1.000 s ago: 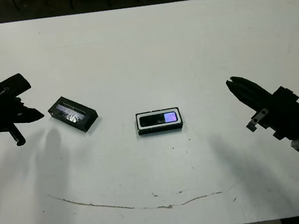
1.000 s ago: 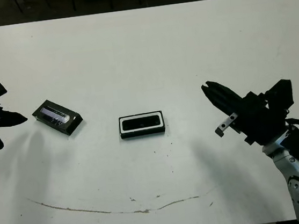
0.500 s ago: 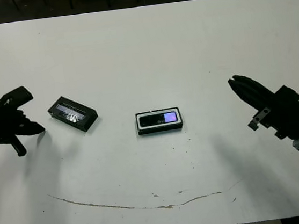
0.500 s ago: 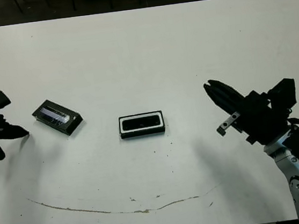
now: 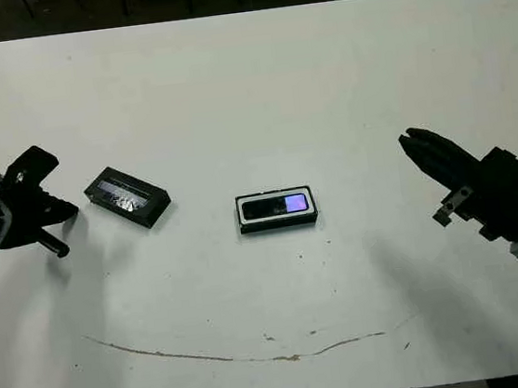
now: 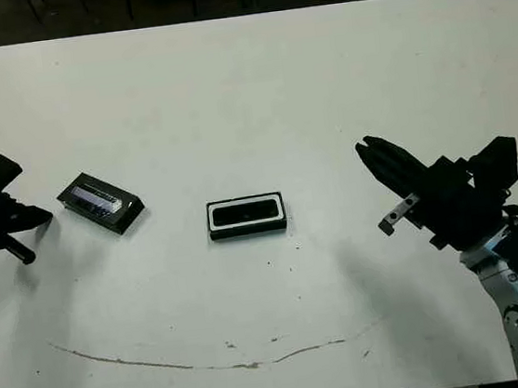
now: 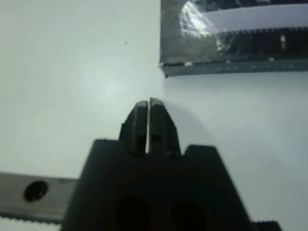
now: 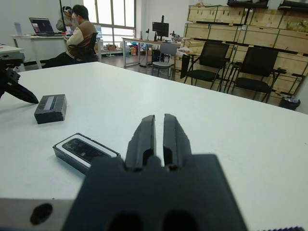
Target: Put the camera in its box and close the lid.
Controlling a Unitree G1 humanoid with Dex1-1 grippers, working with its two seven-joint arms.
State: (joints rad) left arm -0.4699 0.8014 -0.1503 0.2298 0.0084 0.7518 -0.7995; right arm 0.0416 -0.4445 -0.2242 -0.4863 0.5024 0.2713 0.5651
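A thin brown curved scratch [image 5: 231, 354] runs across the near part of the white table [image 5: 256, 82], nearer to the robot than either pincer. Beyond it, at mid-table, the small shallow rectangular box [image 5: 276, 210] with black walls and a white lining lies flat, between the two pincers and well apart from both. The slim black rectangular camera [image 5: 277, 206] with its glossy purple-blue screen lies inside this box, screen up, the screen half on the end toward the right pincer.

The right pincer [image 6: 372, 155], two black fingers on a black body, hangs over the table well to the right of the box, pointing away from the robot and toward the left; its fingers [image 8: 144, 139] are pressed nearly together, clenched on nothing.

The left pincer [image 5: 66, 212] sits low at the table's left edge, its tips aimed at the black rectangular lid [image 5: 127, 197] with a silvery-white label strip on top. The lid lies flat just beside those tips, apart from them, between the left pincer and the box. The left fingers [image 7: 140, 118] are clenched, only a thin slit between them, empty.

Far beyond the table, the right wrist view shows black office chairs [image 8: 209, 60], stacked wooden crates [image 8: 240, 24] and a seated person [image 8: 79, 36] at a desk.
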